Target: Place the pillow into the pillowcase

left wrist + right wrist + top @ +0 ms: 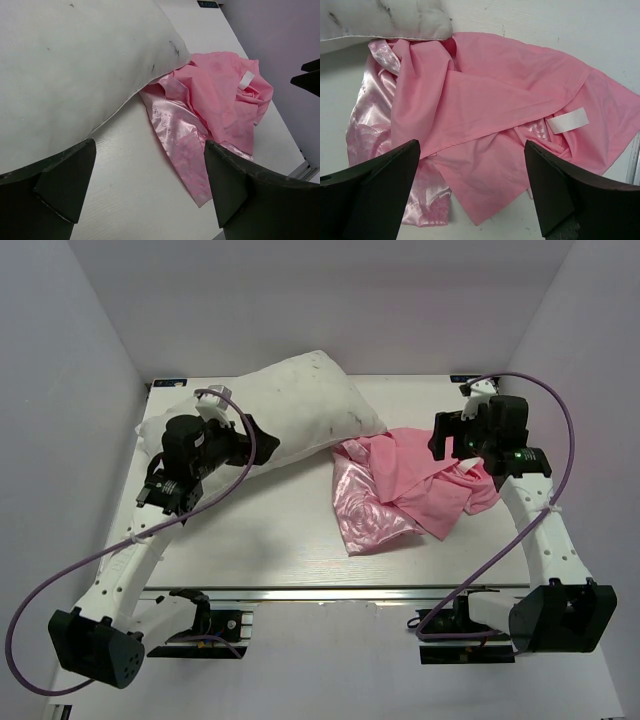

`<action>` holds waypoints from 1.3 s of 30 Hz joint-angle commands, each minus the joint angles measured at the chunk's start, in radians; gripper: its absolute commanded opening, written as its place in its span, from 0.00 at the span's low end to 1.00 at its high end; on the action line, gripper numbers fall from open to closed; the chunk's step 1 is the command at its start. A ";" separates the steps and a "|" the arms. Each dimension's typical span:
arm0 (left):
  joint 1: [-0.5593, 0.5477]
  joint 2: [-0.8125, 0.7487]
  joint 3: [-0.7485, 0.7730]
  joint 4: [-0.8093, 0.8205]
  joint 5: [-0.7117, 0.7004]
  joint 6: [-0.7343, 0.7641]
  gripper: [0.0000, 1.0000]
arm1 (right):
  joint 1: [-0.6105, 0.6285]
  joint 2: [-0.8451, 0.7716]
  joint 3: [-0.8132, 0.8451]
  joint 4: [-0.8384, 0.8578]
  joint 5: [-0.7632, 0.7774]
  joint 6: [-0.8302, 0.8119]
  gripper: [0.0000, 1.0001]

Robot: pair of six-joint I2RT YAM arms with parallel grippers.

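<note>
The white pillow (290, 405) lies aslant at the table's back left; it also fills the upper left of the left wrist view (75, 65). The pink pillowcase (400, 485) lies crumpled to its right, shiny rose side at the near left, matte side on top, its far left edge touching the pillow's corner. My left gripper (262, 440) is open and empty, hovering at the pillow's near edge. My right gripper (440, 435) is open and empty above the pillowcase (490, 110), whose white label (567, 120) shows.
White walls close in the table (270, 530) on the left, back and right. A metal rail (330, 592) runs along the near edge. The right gripper's dark fingers show at the right edge of the left wrist view (307, 80).
</note>
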 commanded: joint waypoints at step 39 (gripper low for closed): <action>-0.372 1.015 0.636 -0.013 -0.839 0.769 0.82 | 0.012 -0.145 -0.087 0.046 -0.450 -0.371 0.89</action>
